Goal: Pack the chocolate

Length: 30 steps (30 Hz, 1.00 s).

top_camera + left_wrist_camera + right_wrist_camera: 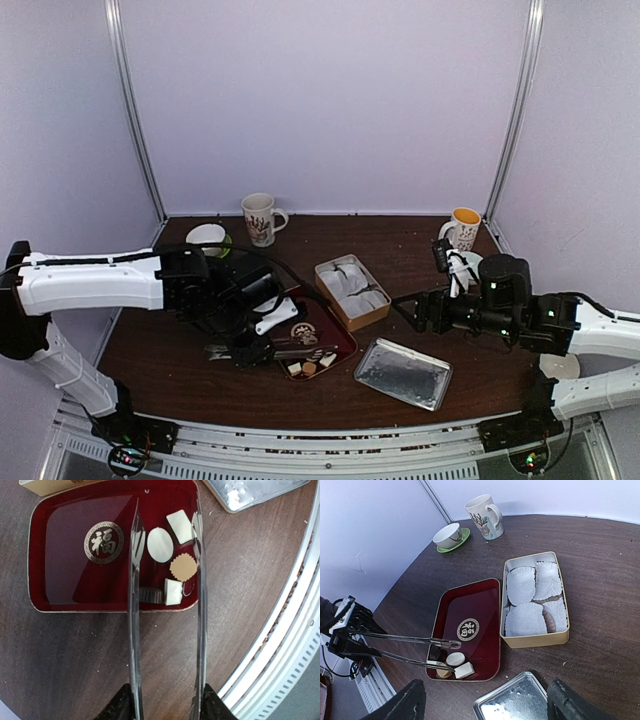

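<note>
The chocolate [173, 591] is seen lying in the red tray [55, 555], gathered at the end of the tray nearest the arms' bases, to one side of the tray's gold emblem [104, 542]. Five pieces are counted: a cream-white square, a cream-white oval, a light-brown disc with a scalloped edge, a small white cube and a dark ridged piece just beside that cube. Just beyond the tray's far right side the tan tin [535, 641] is set open, and four crumpled white paper liners [520, 584] are held in it; whether anything lies in the liners cannot be told. A silver lid [403, 372] is laid inner face up just right of the tray's near corner. Clear tongs [134, 630] are clamped at the handle by the left gripper [167, 707]; their arms are spread over the tray with the pieces between them, nothing pinched. The right gripper [492, 705] is held wide apart and empty, right of the tray, near the lid. A patterned mug [482, 510] and a cup [445, 534] on a green saucer [461, 539] are stood well beyond the tray
</note>
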### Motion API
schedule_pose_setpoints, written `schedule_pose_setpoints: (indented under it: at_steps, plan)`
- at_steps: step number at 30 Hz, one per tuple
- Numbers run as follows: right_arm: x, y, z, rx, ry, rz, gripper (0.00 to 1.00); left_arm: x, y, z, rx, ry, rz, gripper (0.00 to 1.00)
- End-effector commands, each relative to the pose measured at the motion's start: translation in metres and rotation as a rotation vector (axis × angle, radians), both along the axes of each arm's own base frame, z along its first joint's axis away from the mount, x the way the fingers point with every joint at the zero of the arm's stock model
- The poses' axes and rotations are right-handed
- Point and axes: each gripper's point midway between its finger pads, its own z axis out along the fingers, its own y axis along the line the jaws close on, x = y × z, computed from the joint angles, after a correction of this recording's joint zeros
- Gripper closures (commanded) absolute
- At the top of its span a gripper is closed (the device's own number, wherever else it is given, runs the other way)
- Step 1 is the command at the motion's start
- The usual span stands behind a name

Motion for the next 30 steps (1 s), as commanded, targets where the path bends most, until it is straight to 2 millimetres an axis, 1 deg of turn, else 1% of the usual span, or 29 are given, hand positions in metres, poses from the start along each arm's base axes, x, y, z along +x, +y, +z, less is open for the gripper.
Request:
schedule_pose_setpoints:
  at_steps: [1,5,14,20,23,25,27,30]
  plan:
    - [0.001,-0.005,0.001,-0.003,-0.018,-0.021,0.16,0.005,0.002,-0.009,0.059,-0.008,0.014,0.55]
    - [0.002,-0.005,0.002,-0.001,-0.019,-0.022,0.16,0.012,0.012,-0.014,0.112,-0.036,0.045,0.55]
    - [0.002,-0.004,0.001,-0.006,-0.019,-0.020,0.16,0.014,0.023,-0.027,0.175,-0.013,0.072,0.56]
    - [0.003,-0.004,0.002,-0.006,-0.022,-0.021,0.16,0.012,0.028,-0.025,0.182,0.029,0.091,0.58]
    - [0.003,-0.003,0.001,-0.007,-0.022,-0.021,0.16,0.007,0.026,-0.025,0.193,0.068,0.077,0.60]
    - [0.003,-0.004,0.000,-0.009,-0.022,-0.020,0.16,0.006,0.021,-0.025,0.174,0.077,0.065,0.64]
    - [0.003,-0.004,0.001,-0.011,-0.023,-0.021,0.16,0.006,0.019,-0.026,0.167,0.080,0.060,0.68]
    - [0.003,-0.006,0.001,-0.013,-0.024,-0.026,0.16,0.008,0.016,-0.023,0.165,0.072,0.058,0.71]
